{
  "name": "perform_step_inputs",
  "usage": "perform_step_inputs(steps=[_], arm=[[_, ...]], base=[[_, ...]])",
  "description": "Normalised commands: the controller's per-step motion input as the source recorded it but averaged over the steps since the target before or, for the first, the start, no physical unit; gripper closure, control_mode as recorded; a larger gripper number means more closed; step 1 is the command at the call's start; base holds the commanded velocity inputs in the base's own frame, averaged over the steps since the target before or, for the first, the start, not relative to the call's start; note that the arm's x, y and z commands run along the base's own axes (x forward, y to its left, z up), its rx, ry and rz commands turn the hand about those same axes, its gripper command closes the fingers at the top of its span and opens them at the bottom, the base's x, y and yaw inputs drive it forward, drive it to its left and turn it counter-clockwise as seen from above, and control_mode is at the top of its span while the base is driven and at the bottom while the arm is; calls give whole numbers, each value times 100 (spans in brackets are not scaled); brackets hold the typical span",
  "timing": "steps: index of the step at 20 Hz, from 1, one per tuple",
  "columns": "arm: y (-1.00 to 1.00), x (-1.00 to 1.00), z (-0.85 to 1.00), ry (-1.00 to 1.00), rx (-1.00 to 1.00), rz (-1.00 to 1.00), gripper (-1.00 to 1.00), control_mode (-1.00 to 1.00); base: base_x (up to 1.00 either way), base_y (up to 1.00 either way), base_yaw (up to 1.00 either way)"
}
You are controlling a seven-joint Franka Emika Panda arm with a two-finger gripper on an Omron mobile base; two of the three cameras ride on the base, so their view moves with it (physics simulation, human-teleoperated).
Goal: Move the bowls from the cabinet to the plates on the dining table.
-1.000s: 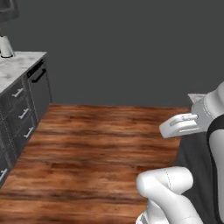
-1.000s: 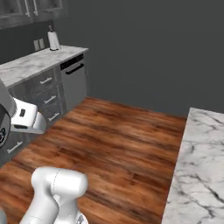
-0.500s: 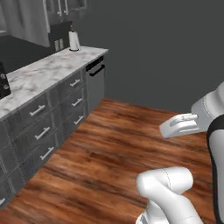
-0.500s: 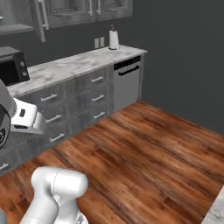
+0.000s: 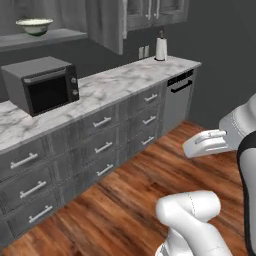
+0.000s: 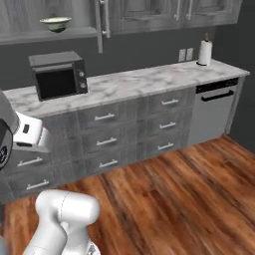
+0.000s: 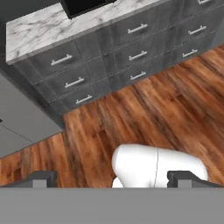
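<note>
Now I'd square the base to the open cabinet point(image 5: 107, 25), jaws spread and empty, then reach for the bowl point(image 5: 34, 26) on its shelf.

1 cream-white bowl point(image 5: 34, 26), upright, on open cabinet point(image 5: 107, 25) shelf above microwave; door swung open.

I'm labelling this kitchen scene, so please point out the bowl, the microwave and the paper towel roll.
bowl point(image 6: 56, 23): right base view, on its cream outer wall.
microwave point(image 5: 47, 94): left base view, on its dark door glass.
paper towel roll point(image 6: 203, 53): right base view, mid-height on the white roll.
</note>
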Motion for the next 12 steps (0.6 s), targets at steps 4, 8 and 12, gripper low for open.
perform_step_inputs(steps=[4,8,12], arm=[[0,0,0,0,0,0,-100,100],[0,0,0,0,0,0,-100,100],[0,0,0,0,0,0,-100,100]], base=[[82,-1,48],[100,-3,17],[100,0,12]])
